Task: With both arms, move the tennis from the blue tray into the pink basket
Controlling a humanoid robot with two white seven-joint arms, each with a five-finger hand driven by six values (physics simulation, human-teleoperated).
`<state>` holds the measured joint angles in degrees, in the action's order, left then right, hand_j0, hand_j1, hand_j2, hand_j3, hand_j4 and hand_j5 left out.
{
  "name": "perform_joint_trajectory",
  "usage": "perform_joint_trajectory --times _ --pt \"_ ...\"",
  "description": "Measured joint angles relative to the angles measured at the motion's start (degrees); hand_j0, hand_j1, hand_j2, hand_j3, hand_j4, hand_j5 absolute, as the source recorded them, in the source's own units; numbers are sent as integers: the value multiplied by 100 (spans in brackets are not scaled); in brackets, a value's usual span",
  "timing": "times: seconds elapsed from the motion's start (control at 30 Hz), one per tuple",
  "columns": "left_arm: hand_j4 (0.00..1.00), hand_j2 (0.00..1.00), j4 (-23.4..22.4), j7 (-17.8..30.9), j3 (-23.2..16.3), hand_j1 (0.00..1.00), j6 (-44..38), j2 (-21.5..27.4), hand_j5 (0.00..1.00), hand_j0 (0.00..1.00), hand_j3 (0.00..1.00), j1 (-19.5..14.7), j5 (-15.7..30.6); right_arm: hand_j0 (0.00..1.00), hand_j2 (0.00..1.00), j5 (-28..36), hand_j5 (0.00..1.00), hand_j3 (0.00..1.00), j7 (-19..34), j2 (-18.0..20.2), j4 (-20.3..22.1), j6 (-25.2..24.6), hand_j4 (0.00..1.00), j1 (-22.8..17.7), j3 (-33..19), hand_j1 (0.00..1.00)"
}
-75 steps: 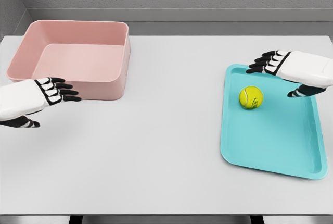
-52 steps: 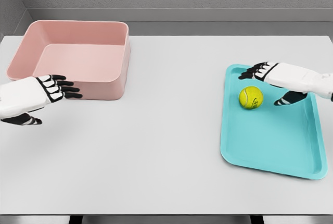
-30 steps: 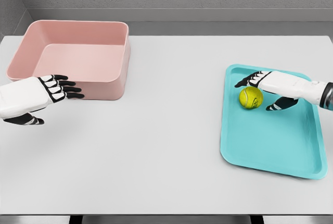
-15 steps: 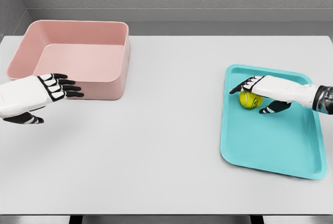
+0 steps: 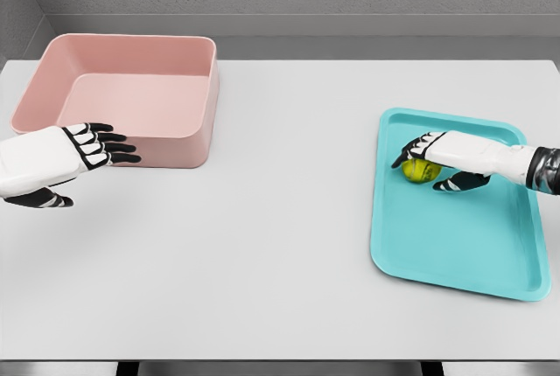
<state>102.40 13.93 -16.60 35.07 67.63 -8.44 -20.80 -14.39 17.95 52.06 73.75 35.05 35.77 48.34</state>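
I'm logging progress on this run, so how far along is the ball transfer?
Nothing is delivered yet: the pink basket holds nothing, and the tennis ball sits on the blue tray. In hand: the right hand lies over the ball, fingers curling around it, though a firm grasp isn't clear. The left hand hovers open in front of the basket. Left: lifting, carrying across, dropping in.

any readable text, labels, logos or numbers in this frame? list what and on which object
None readable.
Tennis ball: mostly covered by the right hand; no print can be made out on the part that shows.
Blue tray: plain, no marking.
Pink basket: plain, no marking.
Left hand and table: no labels or numbers.
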Motion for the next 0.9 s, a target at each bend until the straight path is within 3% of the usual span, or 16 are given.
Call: perform_joint_trajectory --times 0.23,0.6,0.9 --pt "100 100 9 -1 5 100 0 13 100 100 100 0 12 61 61 2 61 61 9 8 -7 4 61 9 -37 61" --pt "100 100 18 -1 8 100 0 17 100 100 100 -9 19 58 58 34 58 58 10 58 39 6 58 18 -214 58" --pt "100 100 24 -1 7 100 0 15 100 100 100 -18 23 56 56 58 56 56 19 261 372 6 56 9 -464 56"
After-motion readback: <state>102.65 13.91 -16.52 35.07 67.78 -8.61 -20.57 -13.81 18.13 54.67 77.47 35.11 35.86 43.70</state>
